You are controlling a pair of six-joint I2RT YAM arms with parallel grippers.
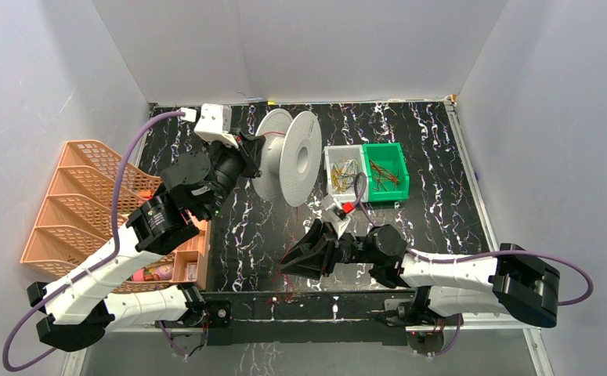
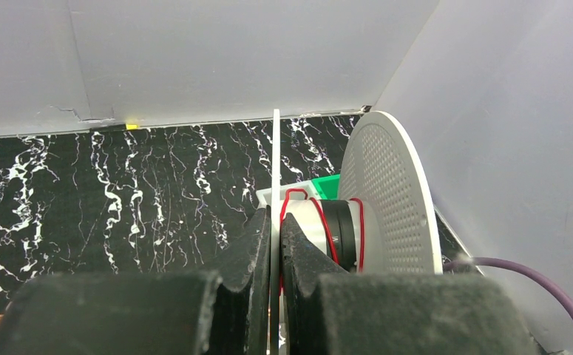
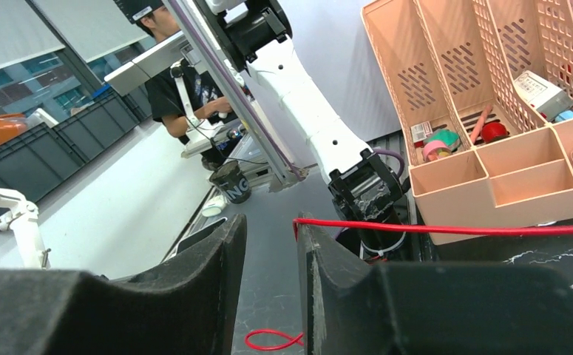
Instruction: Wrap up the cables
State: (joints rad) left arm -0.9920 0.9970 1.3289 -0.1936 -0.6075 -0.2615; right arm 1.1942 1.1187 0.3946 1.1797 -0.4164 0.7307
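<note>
The black marbled desk (image 1: 269, 227) is carrying nearly everything on site. A peach organiser rack (image 1: 73, 196) is occupying its 9 o'clock edge, and the left arm (image 1: 112, 266) is reaching across the rack's near corner. A white spool (image 1: 304, 160) is held up in the air toward 12 o'clock. Just beside it, at its 3 o'clock, a white bin (image 1: 343, 148) and a green bin (image 1: 384, 146) are sitting side by side, touching. From the left wrist, the spool's perforated far flange is hiding nearly all of both bins.

The left hand (image 2: 276, 222) is clamping the spool's thin near flange, with a finger pressing on each face. The red cables (image 2: 326, 222) are looping a few turns round the spool hub, just beyond those fingers.

The right hand (image 3: 270, 222) is hovering at 6 o'clock, near the desk's front edge. Its fingers are standing parted by a narrow gap, far wider than any strand. One red strand is running taut from the tip of one finger, touching it only. A small red loop is lying below the hand.
</note>
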